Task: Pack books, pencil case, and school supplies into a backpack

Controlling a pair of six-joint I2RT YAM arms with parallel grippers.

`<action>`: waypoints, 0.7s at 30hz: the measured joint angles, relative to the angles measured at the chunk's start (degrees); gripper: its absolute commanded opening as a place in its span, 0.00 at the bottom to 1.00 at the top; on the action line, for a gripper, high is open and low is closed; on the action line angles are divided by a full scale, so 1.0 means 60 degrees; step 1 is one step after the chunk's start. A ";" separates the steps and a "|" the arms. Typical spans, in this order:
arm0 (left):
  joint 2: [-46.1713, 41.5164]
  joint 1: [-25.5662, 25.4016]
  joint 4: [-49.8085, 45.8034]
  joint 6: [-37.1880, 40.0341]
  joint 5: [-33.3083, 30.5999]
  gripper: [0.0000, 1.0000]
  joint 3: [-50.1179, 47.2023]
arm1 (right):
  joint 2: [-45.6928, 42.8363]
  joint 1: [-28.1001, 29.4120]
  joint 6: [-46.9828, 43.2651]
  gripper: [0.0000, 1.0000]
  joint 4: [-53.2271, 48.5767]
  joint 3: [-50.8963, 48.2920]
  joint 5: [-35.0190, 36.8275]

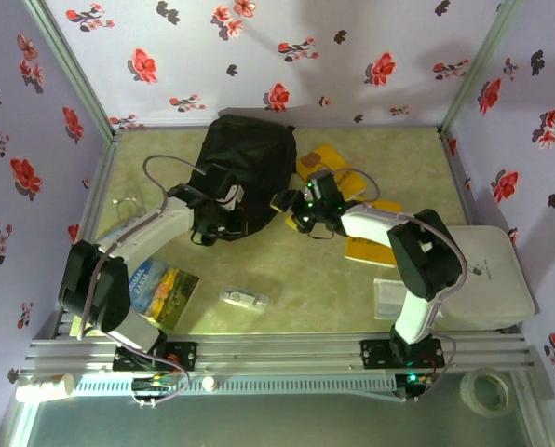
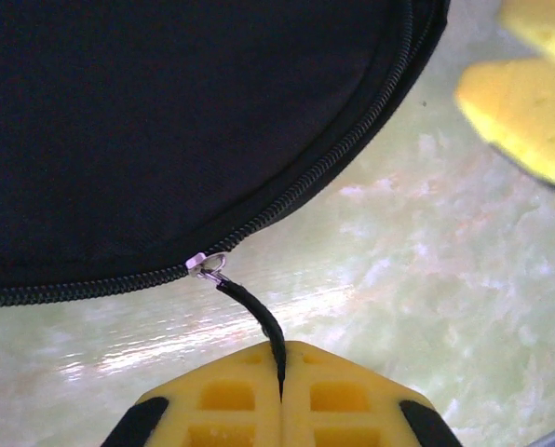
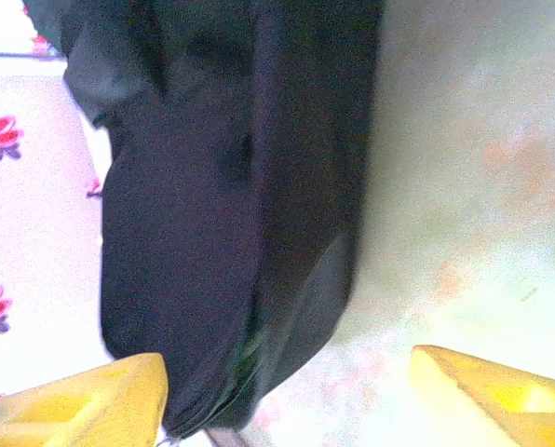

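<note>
The black backpack (image 1: pixel 243 172) lies at the back middle of the table, its zip closed along the edge (image 2: pixel 166 121). My left gripper (image 2: pixel 282 358) is shut on the black cord of the zip pull (image 2: pixel 251 309), which hangs from the silver slider (image 2: pixel 206 264); from above this gripper (image 1: pixel 223 200) sits at the bag's near side. My right gripper (image 1: pixel 292 207) stands open just right of the backpack (image 3: pixel 222 186), its yellow fingertips (image 3: pixel 82 400) wide apart, the bag's edge between them. Two yellow books (image 1: pixel 329 166) (image 1: pixel 369 248) lie right of the bag. The blue book (image 1: pixel 163 289) and the pencil case (image 1: pixel 244 299) lie near the front.
A flat clear square box (image 1: pixel 389 298) lies beside a white boxy unit (image 1: pixel 487 275) at the right. A tape roll (image 1: pixel 489 391) and a white tube (image 1: pixel 45 386) rest beyond the front rail. Flowered walls close in the back and sides.
</note>
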 measured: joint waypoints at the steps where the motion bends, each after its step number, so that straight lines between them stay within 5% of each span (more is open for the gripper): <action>1: 0.0036 -0.0069 0.0022 0.0000 0.0051 0.00 0.0007 | 0.0011 0.0229 0.0178 0.73 0.0084 -0.0004 0.0000; 5: 0.0124 -0.0273 0.0149 0.0000 0.0211 0.00 0.0018 | 0.0219 0.0627 0.0699 0.69 0.0492 0.0011 0.0018; 13: 0.0095 -0.0430 0.0368 -0.0033 -0.0142 0.00 -0.0149 | 0.1341 0.0641 0.0871 0.17 0.0492 0.0546 0.0262; 21: -0.0568 -0.0004 -0.0153 -0.0182 -0.1526 0.00 -0.0933 | 0.1337 0.0517 -0.0412 0.09 -0.0710 0.0962 0.1144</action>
